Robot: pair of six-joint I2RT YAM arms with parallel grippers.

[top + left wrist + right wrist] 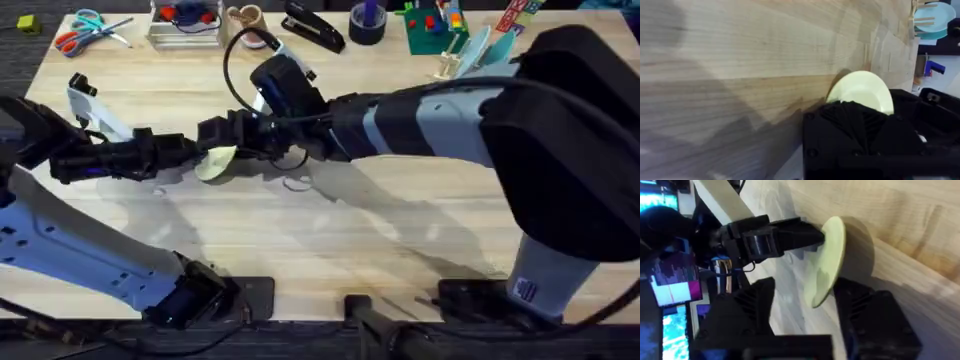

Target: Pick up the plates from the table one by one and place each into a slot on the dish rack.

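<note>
Cream plate (215, 163) held by left gripper (196, 150); rim prob. hidden behind fingers.

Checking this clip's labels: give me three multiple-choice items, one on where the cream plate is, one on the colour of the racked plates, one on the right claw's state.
1. Where is the cream plate? A on the floor; B between the two claws; C on a chair.
2. What colour are the plates in the dish rack? A teal; B red; C black.
3. The right claw is: A shut on a cup; B open astride the cream plate; C shut on a cloth.

Answers: B, the left claw pinches its rim opposite the right claw; A, pale teal shows among the pegs; B, its fingers stand apart either side.
</note>
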